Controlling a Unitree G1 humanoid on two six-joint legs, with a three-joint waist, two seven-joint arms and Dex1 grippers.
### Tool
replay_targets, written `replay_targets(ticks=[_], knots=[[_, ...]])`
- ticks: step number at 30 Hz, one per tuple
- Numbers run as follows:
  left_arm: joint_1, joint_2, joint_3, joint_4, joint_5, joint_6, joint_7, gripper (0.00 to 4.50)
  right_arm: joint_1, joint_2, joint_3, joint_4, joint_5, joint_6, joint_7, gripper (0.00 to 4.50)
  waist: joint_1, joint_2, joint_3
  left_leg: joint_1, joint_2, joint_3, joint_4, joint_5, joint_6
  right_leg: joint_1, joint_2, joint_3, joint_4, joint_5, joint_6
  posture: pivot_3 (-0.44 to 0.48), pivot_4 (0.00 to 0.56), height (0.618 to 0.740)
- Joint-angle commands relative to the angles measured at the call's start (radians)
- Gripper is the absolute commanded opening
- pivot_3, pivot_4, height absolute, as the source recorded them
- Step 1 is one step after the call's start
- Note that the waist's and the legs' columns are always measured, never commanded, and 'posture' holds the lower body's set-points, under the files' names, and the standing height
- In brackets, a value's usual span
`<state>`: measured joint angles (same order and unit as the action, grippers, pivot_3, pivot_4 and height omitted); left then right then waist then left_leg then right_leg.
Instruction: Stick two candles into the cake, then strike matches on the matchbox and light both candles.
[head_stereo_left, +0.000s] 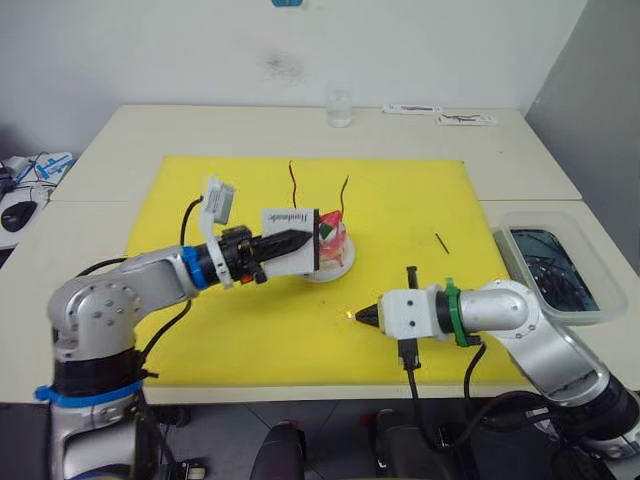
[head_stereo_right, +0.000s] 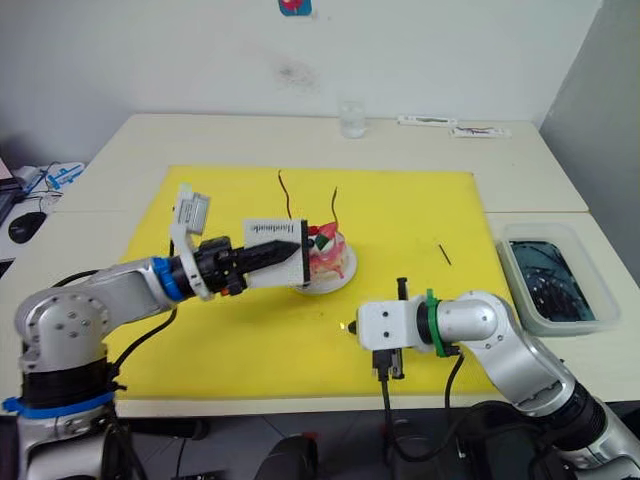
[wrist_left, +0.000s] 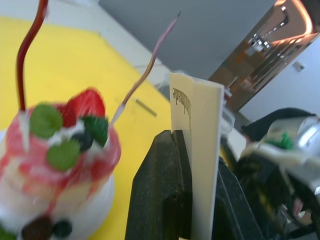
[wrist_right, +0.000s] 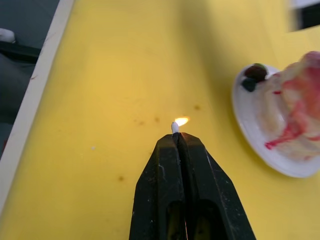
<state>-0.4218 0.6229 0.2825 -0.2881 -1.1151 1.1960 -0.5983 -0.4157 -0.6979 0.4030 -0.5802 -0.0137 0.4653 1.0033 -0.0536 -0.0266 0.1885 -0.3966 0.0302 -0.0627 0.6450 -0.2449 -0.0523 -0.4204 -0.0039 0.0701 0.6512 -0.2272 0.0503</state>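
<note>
The pink cake (head_stereo_left: 336, 243) sits on its white plate (head_stereo_left: 345, 267) in the middle of the yellow mat. Two wavy candles (head_stereo_left: 293, 185) (head_stereo_left: 345, 194) stand upright in it. My left gripper (head_stereo_left: 300, 241) is shut on the white matchbox (head_stereo_left: 288, 243), held on edge right beside the cake. My right gripper (head_stereo_left: 362, 315) hovers low over the mat in front of the cake, shut on a match (wrist_right: 175, 127) whose tip burns with a small flame (wrist_right: 181, 120). Another match (head_stereo_left: 441, 241) lies on the mat to the right.
A clear plastic tub (head_stereo_left: 551, 266) sits off the mat's right edge. A small glass (head_stereo_left: 340, 108) and flat white items (head_stereo_left: 465, 118) stand at the table's far edge. A mouse (head_stereo_left: 18, 214) lies at far left.
</note>
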Motion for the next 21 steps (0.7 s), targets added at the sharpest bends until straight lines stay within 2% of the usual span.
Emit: replay_targets(ticks=[1, 9, 13, 21], knots=[[0.051, 0.036, 0.001, -0.071, -0.013, -0.010, -0.028, 0.00, -0.021, 0.005, -0.052, -0.044, 0.039, 0.029, -0.005, 0.03, 0.001, 0.000, 0.000, 0.000, 0.000, 0.000, 0.000, 0.000, 0.000, 0.000, 0.000, 0.000, 0.000, 0.000, 0.000, 0.000, 0.150, 0.740], [0.223, 0.088, -0.089, -0.086, 0.155, -0.149, -0.102, 0.00, -0.091, 0.061, -0.076, -0.025, 0.065, 0.098, -0.058, 0.03, 0.005, 0.000, 0.000, 0.000, 0.000, 0.001, 0.001, 0.000, 0.000, 0.000, 0.000, 0.000, 0.000, -0.002, -0.003, 0.000, 0.150, 0.740], [0.268, 0.060, -0.127, -0.050, 0.242, -0.231, -0.096, 0.00, -0.171, 0.138, -0.066, 0.017, 0.056, 0.144, -0.118, 0.03, 0.004, 0.000, 0.000, 0.000, 0.000, 0.000, 0.000, 0.000, 0.000, 0.000, 0.000, 0.000, 0.000, -0.002, -0.003, 0.000, 0.150, 0.740], [0.286, 0.023, -0.158, -0.018, 0.298, -0.282, -0.106, 0.00, -0.314, 0.341, -0.038, 0.151, -0.007, 0.183, -0.304, 0.03, 0.005, 0.000, 0.000, 0.000, 0.000, 0.000, 0.000, 0.000, 0.000, 0.000, 0.000, 0.000, 0.000, -0.001, -0.001, 0.000, 0.150, 0.740]])
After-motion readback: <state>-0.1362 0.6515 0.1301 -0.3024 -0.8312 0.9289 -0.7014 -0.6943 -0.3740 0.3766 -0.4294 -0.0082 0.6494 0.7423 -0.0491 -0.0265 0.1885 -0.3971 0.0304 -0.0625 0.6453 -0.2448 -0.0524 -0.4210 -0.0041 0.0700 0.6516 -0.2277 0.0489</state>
